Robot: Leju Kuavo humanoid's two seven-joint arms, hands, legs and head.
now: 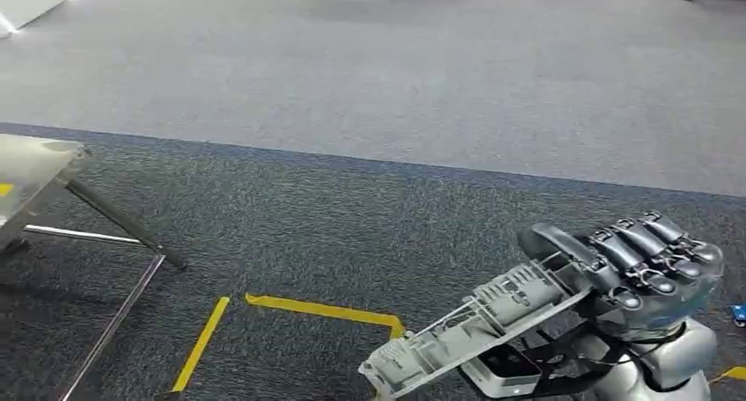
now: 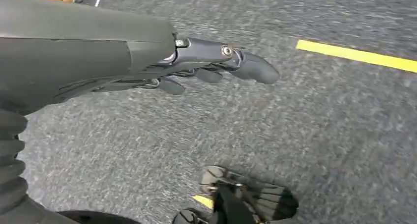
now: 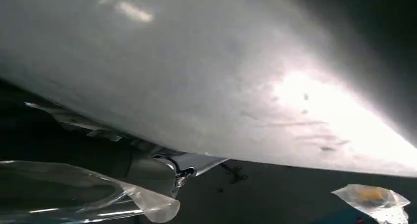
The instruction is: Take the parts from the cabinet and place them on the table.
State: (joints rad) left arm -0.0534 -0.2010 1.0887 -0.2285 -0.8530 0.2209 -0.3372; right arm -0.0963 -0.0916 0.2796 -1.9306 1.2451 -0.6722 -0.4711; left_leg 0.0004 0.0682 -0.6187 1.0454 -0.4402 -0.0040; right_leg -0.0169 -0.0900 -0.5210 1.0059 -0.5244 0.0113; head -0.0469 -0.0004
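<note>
I am holding the part (image 1: 475, 326), a long grey moulded piece with ribs and slots, in my right hand (image 1: 629, 269). My fingers (image 1: 647, 243) are wrapping over one end of it, while the rest is jutting out unsupported, low over the dark carpet (image 1: 352, 234), tilting down toward its free end. In the right wrist view a broad pale surface is lying close in front of the camera, and I cannot tell what it is; a fold of clear film (image 3: 83, 192) is sitting by the hand there.

My left hand (image 2: 216, 67) is hanging over the floor, carrying nothing, its fingers lying loosely extended rather than closed.

The surface (image 1: 31, 168) where the part belongs is showing at the left edge of the head view, well apart from the part, with its slanting metal legs (image 1: 123, 221) reaching out over the carpet and yellow floor tape (image 1: 325, 310) lying between.

The main risk, as I judge it, is leverage: I am gripping at one end, so walking jolts could be working the part loose or rotating it downward. The protruding end could also be catching a leg or the edge as I am turning toward the surface.
</note>
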